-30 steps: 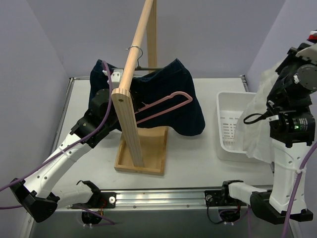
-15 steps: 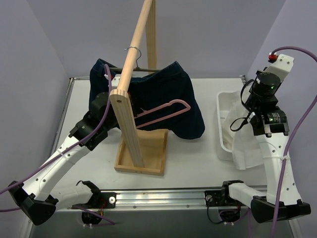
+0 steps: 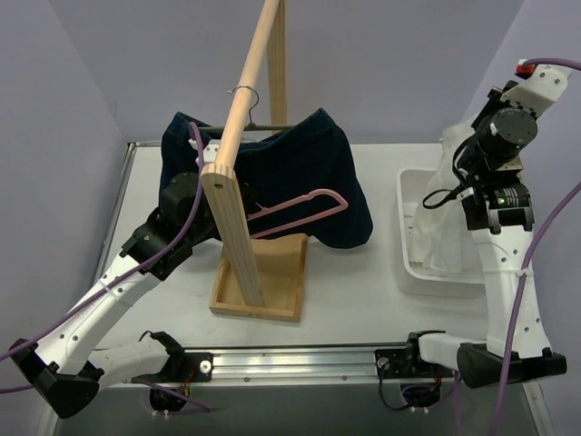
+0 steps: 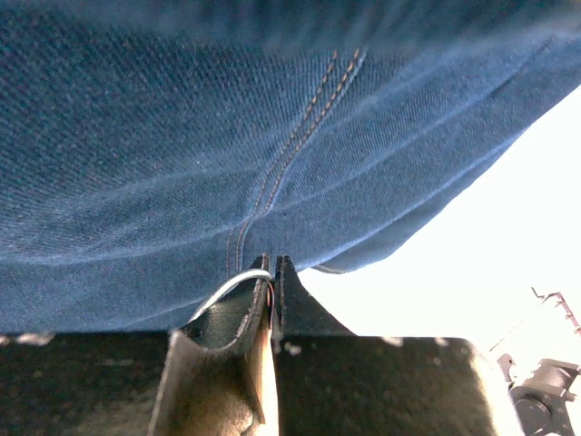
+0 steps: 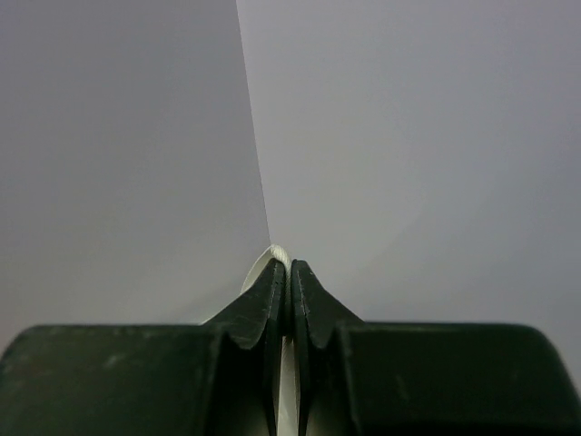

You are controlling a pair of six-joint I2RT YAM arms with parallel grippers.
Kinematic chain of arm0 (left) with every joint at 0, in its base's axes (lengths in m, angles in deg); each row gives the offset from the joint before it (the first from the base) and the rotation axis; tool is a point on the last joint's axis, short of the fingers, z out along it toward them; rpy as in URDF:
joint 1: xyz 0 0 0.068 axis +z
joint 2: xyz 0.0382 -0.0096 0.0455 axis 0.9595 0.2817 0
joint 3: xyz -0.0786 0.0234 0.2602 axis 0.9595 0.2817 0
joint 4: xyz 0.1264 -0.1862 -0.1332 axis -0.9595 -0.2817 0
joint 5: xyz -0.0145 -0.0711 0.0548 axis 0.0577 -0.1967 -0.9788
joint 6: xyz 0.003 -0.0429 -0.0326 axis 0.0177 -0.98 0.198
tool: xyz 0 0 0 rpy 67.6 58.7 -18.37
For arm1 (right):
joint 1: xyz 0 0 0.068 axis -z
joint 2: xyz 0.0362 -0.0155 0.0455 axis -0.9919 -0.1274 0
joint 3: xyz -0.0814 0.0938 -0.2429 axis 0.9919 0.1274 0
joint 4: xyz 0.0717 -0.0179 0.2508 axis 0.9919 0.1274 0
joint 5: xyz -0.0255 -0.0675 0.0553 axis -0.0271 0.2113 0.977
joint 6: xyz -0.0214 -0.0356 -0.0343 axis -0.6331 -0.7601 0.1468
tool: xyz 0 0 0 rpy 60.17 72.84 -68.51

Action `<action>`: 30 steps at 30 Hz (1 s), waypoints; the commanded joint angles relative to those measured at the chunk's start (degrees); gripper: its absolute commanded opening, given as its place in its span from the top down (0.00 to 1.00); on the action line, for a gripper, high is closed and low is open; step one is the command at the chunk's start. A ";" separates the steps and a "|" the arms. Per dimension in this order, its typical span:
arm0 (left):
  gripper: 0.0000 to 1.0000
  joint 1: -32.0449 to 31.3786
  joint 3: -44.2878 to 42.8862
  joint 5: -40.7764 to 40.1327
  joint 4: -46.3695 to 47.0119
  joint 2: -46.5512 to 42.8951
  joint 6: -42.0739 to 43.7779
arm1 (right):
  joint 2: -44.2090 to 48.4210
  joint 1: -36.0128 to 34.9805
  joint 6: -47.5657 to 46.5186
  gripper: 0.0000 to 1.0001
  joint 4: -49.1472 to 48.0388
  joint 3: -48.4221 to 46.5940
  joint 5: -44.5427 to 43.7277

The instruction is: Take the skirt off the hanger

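Above a white table [image 3: 363,291], the left gripper [image 4: 274,265] is closed on the hook of an empty pink hanger in front of the denim skirt [image 3: 309,173], which is hung by its hanger [image 3: 270,126] from the wooden rail [image 3: 259,54]. A white skirt [image 3: 443,227] is pinched by the right gripper [image 5: 290,268]. Removal is judged done; the white skirt only has to be laid in the basket.

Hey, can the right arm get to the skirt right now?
Yes, it already has it: the right gripper is shut on the white skirt above the basket, well to the side of the denim skirt on the wooden rack.
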 commanded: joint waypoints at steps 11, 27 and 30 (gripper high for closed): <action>0.98 0.07 0.50 2.57 0.50 -1.20 0.89 | 8.20 0.78 3.20 1.00 -3.22 15.96 -1.55; 0.98 0.07 -3.81 5.13 -5.74 2.15 6.60 | 11.37 0.60 19.84 0.18 32.22 29.77 15.40; 0.98 -0.02 -3.55 7.05 -6.09 1.88 6.43 | 16.02 0.60 18.51 0.00 32.12 29.34 16.46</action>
